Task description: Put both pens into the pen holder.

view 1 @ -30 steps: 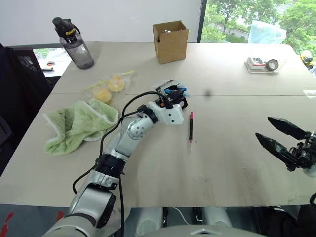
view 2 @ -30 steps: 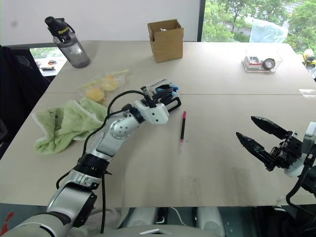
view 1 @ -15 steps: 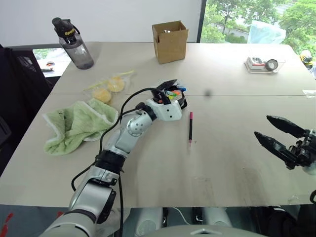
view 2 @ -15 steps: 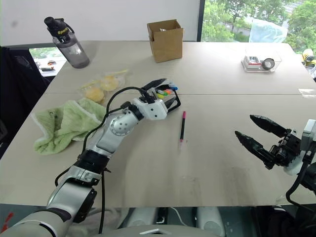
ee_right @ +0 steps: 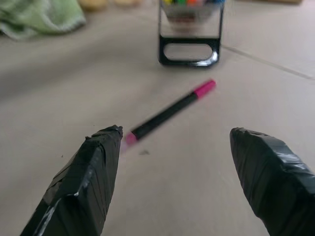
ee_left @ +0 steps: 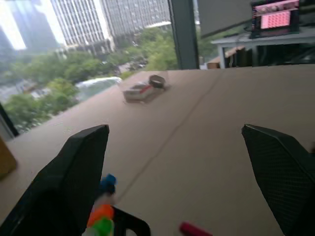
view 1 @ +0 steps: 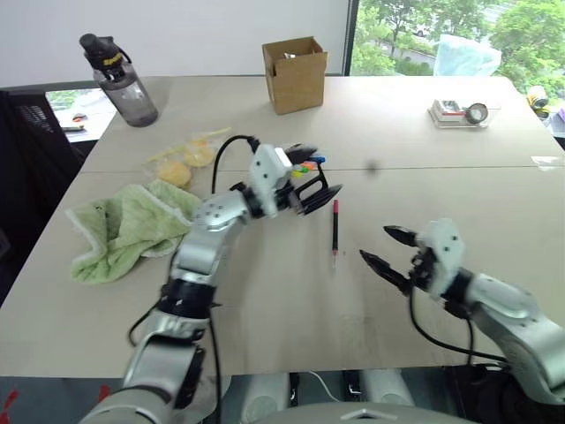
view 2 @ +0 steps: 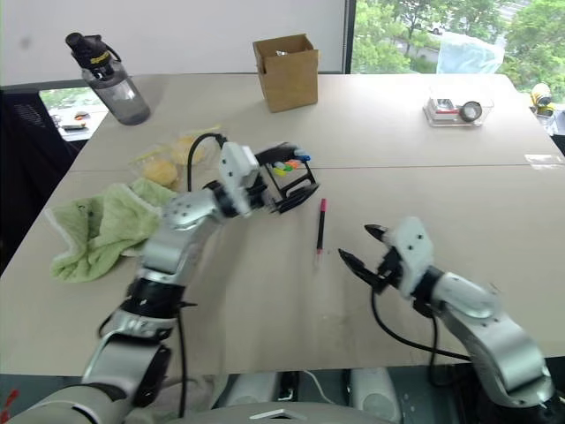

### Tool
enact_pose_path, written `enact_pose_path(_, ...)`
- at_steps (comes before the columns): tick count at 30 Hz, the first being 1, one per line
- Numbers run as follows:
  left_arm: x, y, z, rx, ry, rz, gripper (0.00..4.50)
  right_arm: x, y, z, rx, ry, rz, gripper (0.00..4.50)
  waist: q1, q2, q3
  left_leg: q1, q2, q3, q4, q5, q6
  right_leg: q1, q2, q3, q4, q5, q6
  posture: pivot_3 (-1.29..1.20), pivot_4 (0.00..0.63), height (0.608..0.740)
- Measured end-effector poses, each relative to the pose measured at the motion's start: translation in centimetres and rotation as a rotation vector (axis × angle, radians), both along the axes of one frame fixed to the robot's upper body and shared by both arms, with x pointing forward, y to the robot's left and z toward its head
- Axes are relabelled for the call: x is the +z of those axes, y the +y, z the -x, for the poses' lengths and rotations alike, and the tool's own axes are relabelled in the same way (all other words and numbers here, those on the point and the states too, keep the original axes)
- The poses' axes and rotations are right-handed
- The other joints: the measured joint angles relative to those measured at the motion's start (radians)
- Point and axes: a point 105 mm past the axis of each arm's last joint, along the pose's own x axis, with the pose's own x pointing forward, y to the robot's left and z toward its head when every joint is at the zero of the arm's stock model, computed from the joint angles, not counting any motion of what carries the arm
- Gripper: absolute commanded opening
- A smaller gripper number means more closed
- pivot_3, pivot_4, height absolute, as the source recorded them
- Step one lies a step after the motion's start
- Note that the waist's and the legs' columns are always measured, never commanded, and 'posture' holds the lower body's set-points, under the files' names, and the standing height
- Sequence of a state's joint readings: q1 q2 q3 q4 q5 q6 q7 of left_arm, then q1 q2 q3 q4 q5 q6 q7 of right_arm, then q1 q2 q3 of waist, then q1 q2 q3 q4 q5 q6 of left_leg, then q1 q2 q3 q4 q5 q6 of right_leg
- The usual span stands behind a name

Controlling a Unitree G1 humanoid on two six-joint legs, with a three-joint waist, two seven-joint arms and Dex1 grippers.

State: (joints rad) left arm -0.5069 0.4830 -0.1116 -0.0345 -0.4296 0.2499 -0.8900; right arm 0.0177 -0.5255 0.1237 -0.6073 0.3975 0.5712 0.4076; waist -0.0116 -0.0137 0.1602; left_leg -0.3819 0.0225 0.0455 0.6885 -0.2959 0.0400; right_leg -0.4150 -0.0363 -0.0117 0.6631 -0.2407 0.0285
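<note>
A black pen with a magenta-pink end (view 1: 335, 228) lies flat on the table. The pen holder (ee_right: 189, 37) stands upright just beyond it, with a black loop frame and pale sides. A light blue pen end (view 1: 316, 160) sticks up from it beside orange and green tips. My left gripper (view 1: 311, 172) is open at the holder's top, its fingers wide on either side and nothing between them. To the right of the pink-ended pen, my right gripper (view 1: 380, 246) hovers low, open and empty. It points at the pen (ee_right: 167, 112).
A brown cardboard box (view 1: 294, 72) stands at the back centre and a dark water bottle (view 1: 119, 81) at the back left. A green cloth (view 1: 124, 230) and a bag of yellow things (view 1: 187, 159) lie on the left. A clear tray (view 1: 459, 110) sits far right.
My left gripper has opened and let go of the blue-ended pen at the holder, rolling its wrist. The right gripper has swung left and down, close to the pink-ended pen. The head view shifted slightly.
</note>
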Motion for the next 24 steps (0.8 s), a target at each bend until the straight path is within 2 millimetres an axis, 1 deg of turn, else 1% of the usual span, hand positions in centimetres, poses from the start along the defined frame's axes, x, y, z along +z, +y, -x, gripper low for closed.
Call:
enact_pose_path(1, 0.0, 0.6, 0.5, -0.024, 0.034, -0.019, 4.50, 0.0, 0.4, -0.3, -0.014, -0.006, 0.007, 4.43, 0.000, 0.000, 0.000, 0.000, 0.000, 0.000, 0.000, 0.000, 0.000, 0.000, 0.000, 0.000, 0.000, 0.000, 0.000, 0.00, 0.150, 0.736)
enact_pose_path(3, 0.2, 2.1, 1.5, -0.059, 0.078, -0.094, 4.50, 0.3, 1.5, -0.9, -0.027, -0.027, 0.009, 4.43, -0.002, -0.001, 0.001, 0.000, 0.000, -0.001, 0.000, 0.000, 0.000, 0.000, 0.001, 0.000, 0.000, 0.000, 0.000, 0.00, 0.150, 0.736)
enact_pose_path(4, 0.2, 3.3, 1.9, -0.063, 0.103, -0.157, 4.50, 0.3, 2.2, -1.3, -0.034, -0.033, 0.009, 4.43, -0.005, -0.001, 0.001, 0.000, 0.000, 0.000, 0.000, 0.000, 0.000, 0.000, 0.002, 0.000, 0.000, 0.000, 0.000, 0.00, 0.150, 0.736)
enact_pose_path(5, 0.2, 5.0, 2.6, -0.052, 0.145, -0.228, 4.50, 0.1, 3.0, -1.8, -0.040, -0.024, 0.017, 4.43, -0.006, -0.001, 0.001, 0.001, 0.000, 0.000, -0.001, 0.000, 0.000, 0.000, 0.002, 0.000, 0.000, 0.000, 0.000, 0.00, 0.150, 0.736)
enact_pose_path(7, 0.1, 6.8, 3.4, -0.038, 0.205, -0.305, 4.50, -0.5, 3.7, -2.3, -0.057, 0.006, 0.034, 4.43, 0.000, -0.001, 0.001, 0.000, 0.000, 0.000, -0.001, 0.000, 0.000, 0.000, 0.001, 0.000, -0.001, 0.000, 0.000, 0.00, 0.150, 0.736)
enact_pose_path(9, -0.5, 7.9, 4.7, -0.046, 0.282, -0.371, 4.50, -0.9, 4.6, -2.8, -0.063, 0.049, 0.043, 4.43, 0.004, -0.002, 0.001, -0.001, 0.000, -0.001, -0.001, 0.000, 0.000, -0.001, 0.000, -0.001, -0.002, 0.000, 0.000, 0.00, 0.150, 0.736)
enact_pose_path(12, -1.5, 8.4, 6.4, -0.069, 0.381, -0.431, 4.50, -1.6, 5.5, -2.7, -0.043, 0.120, 0.076, 4.43, 0.005, -0.003, 0.002, -0.002, -0.001, 0.000, -0.001, 0.000, 0.000, -0.001, -0.002, 0.000, -0.003, 0.000, 0.000, 0.00, 0.150, 0.736)
enact_pose_path(14, -1.7, 8.4, 6.7, -0.068, 0.399, -0.442, 4.50, -2.3, 5.5, -2.6, -0.046, 0.155, 0.111, 4.43, 0.006, -0.003, 0.002, -0.002, -0.001, 0.000, -0.001, 0.000, 0.001, -0.001, -0.002, -0.001, -0.003, 0.000, 0.000, 0.00, 0.150, 0.736)
enact_pose_path(15, -1.7, 8.3, 7.0, -0.071, 0.410, -0.446, 4.50, -3.0, 5.3, -2.6, -0.061, 0.187, 0.168, 4.43, 0.006, -0.003, 0.002, -0.001, -0.001, 0.000, -0.001, 0.000, 0.001, -0.001, -0.002, 0.000, -0.002, 0.000, -0.001, 0.00, 0.150, 0.736)
enact_pose_path(16, -1.7, 8.2, 7.1, -0.073, 0.409, -0.448, 4.50, -3.0, 5.1, -2.7, -0.064, 0.192, 0.193, 3.93, 0.005, -0.003, 0.002, -0.001, -0.001, 0.000, -0.001, -0.001, 0.001, -0.001, -0.002, 0.000, -0.002, 0.000, -0.001, 0.00, 0.150, 0.736)
enact_pose_path(17, -1.7, 8.1, 7.1, -0.072, 0.411, -0.445, 4.50, -2.9, 5.0, -2.7, -0.066, 0.196, 0.208, 3.65, 0.005, -0.003, 0.002, -0.001, -0.001, 0.000, -0.001, -0.001, 0.002, -0.001, -0.002, 0.000, -0.002, 0.000, -0.001, 0.00, 0.150, 0.736)
enact_pose_path(19, -1.6, 8.1, 7.1, -0.063, 0.410, -0.445, 4.50, -2.8, 4.9, -2.5, -0.067, 0.213, 0.229, 2.70, 0.005, -0.004, 0.001, -0.001, -0.001, -0.001, -0.001, -0.001, 0.003, -0.001, -0.001, 0.000, -0.001, 0.000, -0.001, 0.00, 0.150, 0.736)
enact_pose_path(20, -1.6, 8.0, 7.1, -0.061, 0.407, -0.447, 4.50, -2.8, 4.9, -2.3, -0.072, 0.220, 0.236, 2.37, 0.005, -0.004, 0.001, -0.001, -0.001, -0.001, -0.001, -0.001, 0.003, -0.001, -0.001, 0.000, -0.001, 0.000, 0.000, 0.00, 0.150, 0.736)
enact_pose_path(22, -1.6, 7.9, 7.0, -0.054, 0.402, -0.443, 4.50, -2.7, 4.5, -2.0, -0.094, 0.237, 0.255, 1.30, 0.006, -0.004, 0.001, -0.001, -0.001, -0.001, -0.001, -0.001, 0.002, -0.001, -0.001, 0.000, -0.002, 0.000, 0.000, 0.00, 0.150, 0.736)
enact_pose_path(24, -1.7, 7.5, 6.9, -0.053, 0.398, -0.422, 4.50, -2.6, 4.1, -1.8, -0.110, 0.248, 0.267, 0.44, 0.007, -0.004, 0.001, -0.001, -0.002, -0.001, -0.001, -0.001, 0.002, 0.000, -0.002, 0.000, -0.002, 0.000, 0.000, 0.00, 0.150, 0.736)
